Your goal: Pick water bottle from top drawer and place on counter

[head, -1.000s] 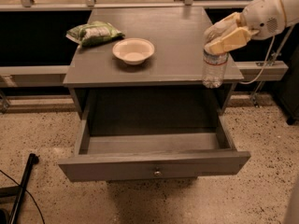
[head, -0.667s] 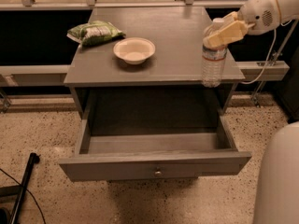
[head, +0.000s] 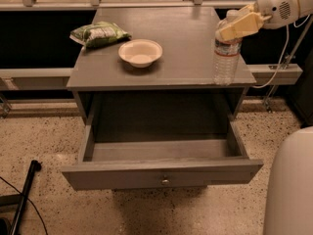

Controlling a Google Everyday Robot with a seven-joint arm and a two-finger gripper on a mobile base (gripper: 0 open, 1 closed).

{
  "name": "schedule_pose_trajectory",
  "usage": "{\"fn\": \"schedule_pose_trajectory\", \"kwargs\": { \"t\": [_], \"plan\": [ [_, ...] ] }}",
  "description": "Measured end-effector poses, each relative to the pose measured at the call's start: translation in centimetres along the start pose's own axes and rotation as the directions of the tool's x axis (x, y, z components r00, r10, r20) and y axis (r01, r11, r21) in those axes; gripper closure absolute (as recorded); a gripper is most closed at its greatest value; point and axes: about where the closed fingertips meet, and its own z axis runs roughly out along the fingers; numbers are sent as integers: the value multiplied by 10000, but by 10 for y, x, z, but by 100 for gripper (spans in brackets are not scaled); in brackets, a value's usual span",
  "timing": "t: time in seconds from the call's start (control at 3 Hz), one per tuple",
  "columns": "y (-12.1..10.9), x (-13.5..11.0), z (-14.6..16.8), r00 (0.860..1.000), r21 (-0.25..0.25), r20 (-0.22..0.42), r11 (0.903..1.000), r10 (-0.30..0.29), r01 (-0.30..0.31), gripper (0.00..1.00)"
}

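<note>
1. One small clear ribbed plastic water bottle (head: 226, 58) with a white cap is held upright just above the front right corner of the worktop, close to its front edge.
2. One cream-coloured gripper (head: 242, 24) on a white arm reaches in from the upper right and sits against the bottle's neck and cap. It is clenched on the bottle.
3. One flat matte grey worktop (head: 181, 48) tops the grey cabinet and carries two things in all.
4. One shallow cream round bowl (head: 140, 52) sits left of centre, well apart from the bottle.
5. One crumpled green snack bag (head: 99, 34) lies at the back left, near the bowl.
6. One wide grey wooden top drawer (head: 122, 173) is pulled fully out below, with one small round metal knob (head: 166, 181) at the centre of its front.
</note>
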Motion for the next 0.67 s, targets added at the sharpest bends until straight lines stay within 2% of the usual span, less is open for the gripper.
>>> {"fn": "schedule_pose_trajectory", "kwargs": {
  "t": [0.33, 0.67],
  "plan": [
    [-5, -17, 11, 9991, 198, 247, 9992, -346, 341, 100],
    [-13, -48, 36, 9914, 582, 799, 9934, -1032, 987, 100]
  ]
}}
